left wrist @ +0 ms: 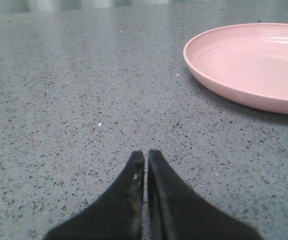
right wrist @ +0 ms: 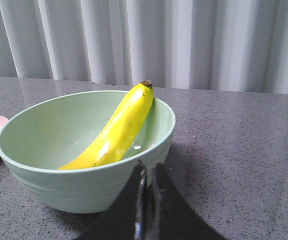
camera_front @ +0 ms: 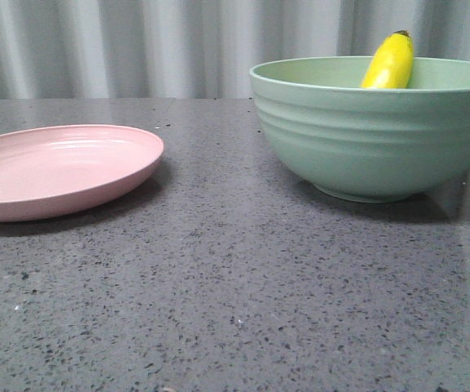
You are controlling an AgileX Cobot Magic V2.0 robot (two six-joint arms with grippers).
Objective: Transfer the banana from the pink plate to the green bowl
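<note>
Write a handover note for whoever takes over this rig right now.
Left gripper: shut, holding nothing, low over the table beside the pink plate.
Right gripper: shut, holding nothing, just outside the green bowl.
Banana: inside the bowl, leaning on its inner wall, dark tip above the rim.
Plate: bare.
Done: the transfer.
Left: nothing visible for the task itself.

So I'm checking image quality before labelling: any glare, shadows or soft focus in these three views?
Front view: soft shadows under the pink plate and green bowl, with a pale sheen on the table at right. Left wrist view: the left end effector looks blurred up close. Right wrist view: a glossy highlight runs along the banana; the right end effector is dark and soft.
</note>
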